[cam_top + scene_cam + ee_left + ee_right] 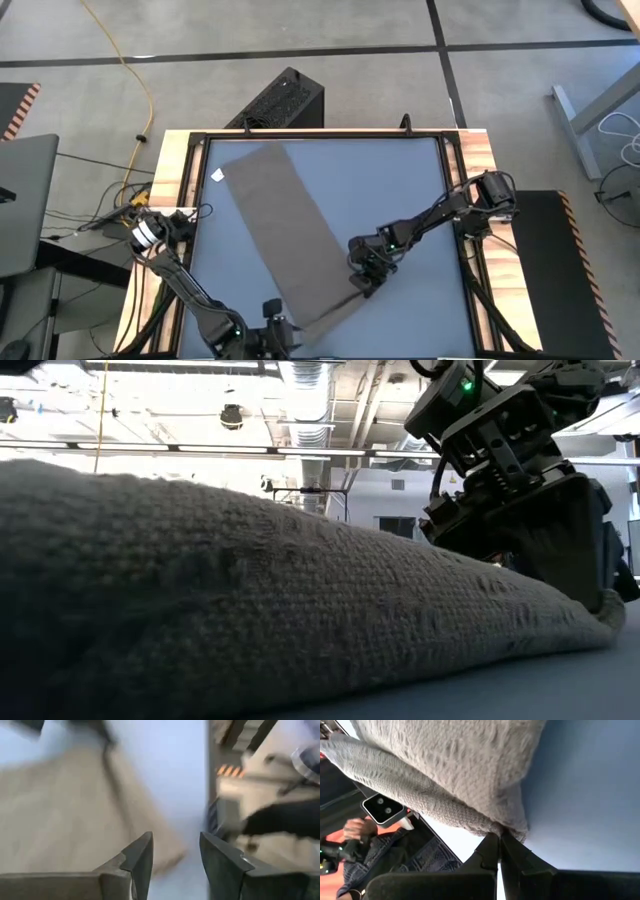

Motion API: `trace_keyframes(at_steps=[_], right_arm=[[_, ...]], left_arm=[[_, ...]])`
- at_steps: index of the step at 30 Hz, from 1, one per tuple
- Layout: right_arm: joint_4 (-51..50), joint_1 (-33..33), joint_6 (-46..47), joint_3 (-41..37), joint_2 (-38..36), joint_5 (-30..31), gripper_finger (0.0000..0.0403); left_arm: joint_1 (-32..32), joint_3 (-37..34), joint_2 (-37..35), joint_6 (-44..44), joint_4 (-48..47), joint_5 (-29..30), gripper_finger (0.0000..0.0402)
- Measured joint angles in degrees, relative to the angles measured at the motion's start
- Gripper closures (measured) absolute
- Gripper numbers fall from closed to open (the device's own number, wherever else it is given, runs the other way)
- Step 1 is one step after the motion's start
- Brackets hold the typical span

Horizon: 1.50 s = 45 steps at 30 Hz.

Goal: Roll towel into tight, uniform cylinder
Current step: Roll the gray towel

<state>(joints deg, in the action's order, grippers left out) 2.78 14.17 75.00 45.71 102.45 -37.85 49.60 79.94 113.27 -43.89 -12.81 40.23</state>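
Observation:
The taupe towel [285,225] lies as a long strip slanting across the blue table, from the far left to the near middle. Its white tag [218,176] is at the far end. The near end [335,305] is turned over on itself. My right gripper [362,287] is shut on that turned-over end at the towel's right edge, also seen in the right wrist view [499,840]. My left gripper [276,330] hovers open by the towel's near end; nothing sits between its fingers [176,850]. In the low view the towel [250,590] fills the foreground. My right gripper pinches the towel's folded corner [507,826] between its two fingers, on the right edge near the near end. More than one layer meets there. The fingers slant down from the table's right side. The towel lies on the table, slack, with the held corner low.
Wooden rails [172,200] frame the table left and right. A black box [282,100] stands beyond the far edge. In the right wrist view a white camera block [382,809] and a person's hand [352,827] show past the towel. Bare blue surface [390,190] lies right of the towel.

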Motion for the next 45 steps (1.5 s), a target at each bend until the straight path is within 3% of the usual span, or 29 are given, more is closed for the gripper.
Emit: trace_keyframes(at_steps=[4,7,20,29,36,40,45], right_arm=[[0.07,-0.06,-0.37,0.00,0.00,0.07,0.0379],[0.09,-0.06,-0.81,0.00,0.00,0.08,0.0379],[0.14,0.05,-2.41,0.00,-0.02,0.51,0.0379],[-0.65,0.03,-3.10,0.09,-0.07,0.92,0.0378],[-0.45,0.09,-2.12,0.07,-0.07,1.01,0.0378],[-0.29,0.09,-2.25,0.04,-0.07,1.17,0.0375],[-0.26,0.09,-3.27,0.04,-0.07,1.78,0.0353]], left_arm=[[-2.04,0.24,3.88,11.10,14.95,0.85,0.0251],[-4.26,0.09,7.03,13.92,17.90,-1.03,0.0250],[-8.00,3.32,8.30,5.48,6.75,-6.76,0.0250],[-9.15,3.76,12.42,2.05,7.92,-12.08,0.0250],[-9.51,3.98,12.44,-3.32,3.09,-11.40,0.0251],[-9.81,3.98,12.42,-4.51,2.84,-13.43,0.0274],[-10.02,3.98,12.37,-5.86,3.72,-16.75,0.0353]])
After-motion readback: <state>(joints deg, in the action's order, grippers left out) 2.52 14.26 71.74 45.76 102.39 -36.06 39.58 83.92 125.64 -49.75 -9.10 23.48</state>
